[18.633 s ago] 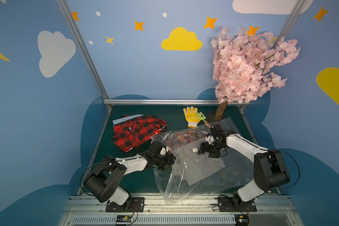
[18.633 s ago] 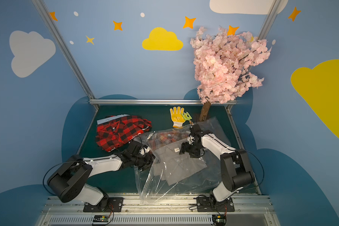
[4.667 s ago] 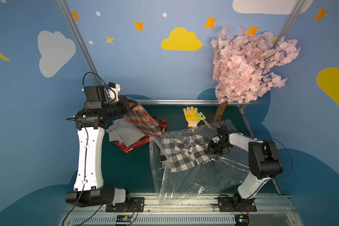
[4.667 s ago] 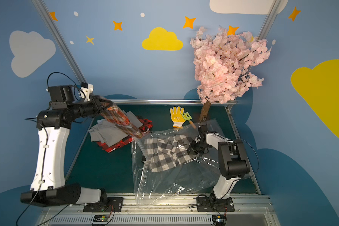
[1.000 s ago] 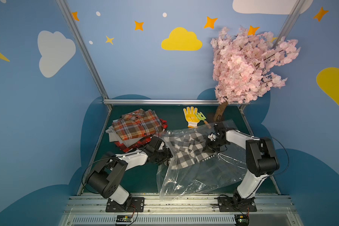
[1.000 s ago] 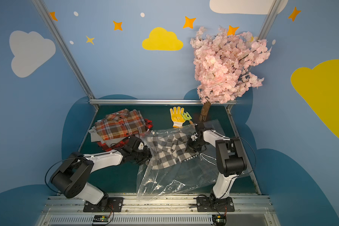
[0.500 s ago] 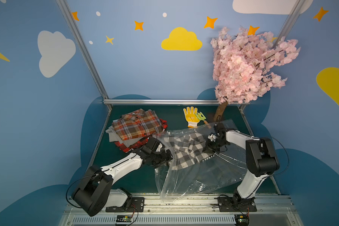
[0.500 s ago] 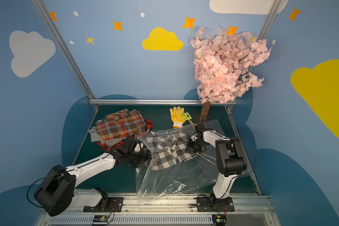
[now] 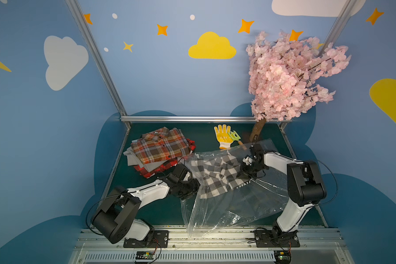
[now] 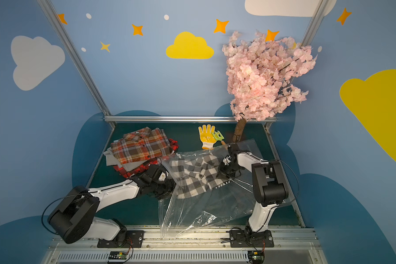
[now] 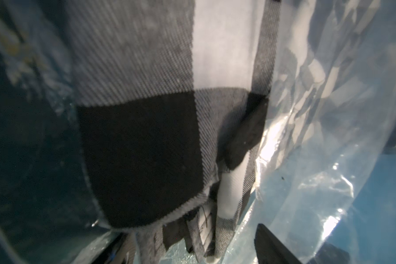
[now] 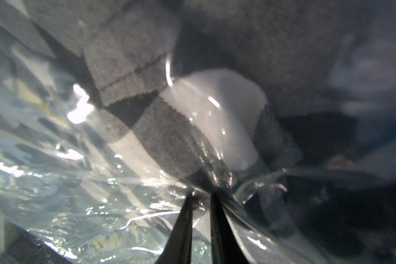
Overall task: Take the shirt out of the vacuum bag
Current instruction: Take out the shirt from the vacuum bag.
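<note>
Sitting just off the vacuum bag's [image 9: 238,205] far left corner, a pile of folded plaid shirts [image 9: 160,148] is resting on the green table [image 9: 156,212]. At the bag's left edge the left gripper [image 9: 196,187] is lying low. In the left wrist view its jaws are standing apart, with a hanging corner of the black-and-white checked shirt [image 9: 217,176] between them and not pinched. One finger is dim there, so this is likely rather than certain. The shirt is lying crumpled in the bag's far half, showing through the clear plastic in both top views. Beyond the bag's far edge a yellow glove [image 9: 223,137] is lying flat. Over the bag's far right part the right gripper [image 12: 201,198] is pinching bunched plastic, its jaws nearly together. A pink blossom tree [image 9: 288,80] is standing beyond the bag's far right corner.
</note>
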Tool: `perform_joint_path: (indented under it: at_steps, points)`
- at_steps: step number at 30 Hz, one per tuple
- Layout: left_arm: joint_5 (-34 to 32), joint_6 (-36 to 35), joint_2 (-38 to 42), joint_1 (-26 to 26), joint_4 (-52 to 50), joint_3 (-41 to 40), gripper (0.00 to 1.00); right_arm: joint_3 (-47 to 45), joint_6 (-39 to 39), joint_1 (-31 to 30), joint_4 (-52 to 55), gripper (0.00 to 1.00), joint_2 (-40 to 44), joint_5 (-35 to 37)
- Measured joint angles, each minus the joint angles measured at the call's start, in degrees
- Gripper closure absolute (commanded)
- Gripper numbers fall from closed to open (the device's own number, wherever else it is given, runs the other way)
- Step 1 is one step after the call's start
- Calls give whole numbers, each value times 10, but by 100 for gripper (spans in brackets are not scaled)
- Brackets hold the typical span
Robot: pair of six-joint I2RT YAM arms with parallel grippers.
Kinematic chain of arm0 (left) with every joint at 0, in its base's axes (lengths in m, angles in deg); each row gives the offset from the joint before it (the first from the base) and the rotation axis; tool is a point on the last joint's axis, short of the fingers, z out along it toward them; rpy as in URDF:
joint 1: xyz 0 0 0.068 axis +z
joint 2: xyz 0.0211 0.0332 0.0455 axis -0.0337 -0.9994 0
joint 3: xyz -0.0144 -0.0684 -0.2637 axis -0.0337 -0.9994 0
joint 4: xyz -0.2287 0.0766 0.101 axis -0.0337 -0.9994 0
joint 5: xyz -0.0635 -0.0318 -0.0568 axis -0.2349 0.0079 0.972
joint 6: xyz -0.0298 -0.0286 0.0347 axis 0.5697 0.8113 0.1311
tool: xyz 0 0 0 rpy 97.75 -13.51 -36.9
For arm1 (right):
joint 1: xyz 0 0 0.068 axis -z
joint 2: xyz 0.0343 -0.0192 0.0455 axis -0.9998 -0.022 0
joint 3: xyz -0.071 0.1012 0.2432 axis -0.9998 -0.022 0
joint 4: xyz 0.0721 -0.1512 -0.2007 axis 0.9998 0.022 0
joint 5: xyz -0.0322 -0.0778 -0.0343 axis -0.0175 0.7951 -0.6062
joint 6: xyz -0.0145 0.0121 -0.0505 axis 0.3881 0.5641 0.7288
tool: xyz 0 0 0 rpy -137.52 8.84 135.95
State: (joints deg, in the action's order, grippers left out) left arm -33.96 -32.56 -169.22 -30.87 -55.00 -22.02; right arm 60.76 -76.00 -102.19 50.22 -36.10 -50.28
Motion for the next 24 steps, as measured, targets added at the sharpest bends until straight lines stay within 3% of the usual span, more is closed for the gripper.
perform_joint_path:
  at_steps: [13, 21, 24]
  points:
    - [1, 10, -41, -14, 67, 11, 23, 0, 1, 0, 0, 83, 0, 0]
    - [-6, -1, -81, -15, 44, 47, 48, 0, 1, 0, -2, 83, 0, -2]
    - [-11, -11, -97, -16, 28, 63, 63, 0, 1, 0, -3, 83, 0, -4]
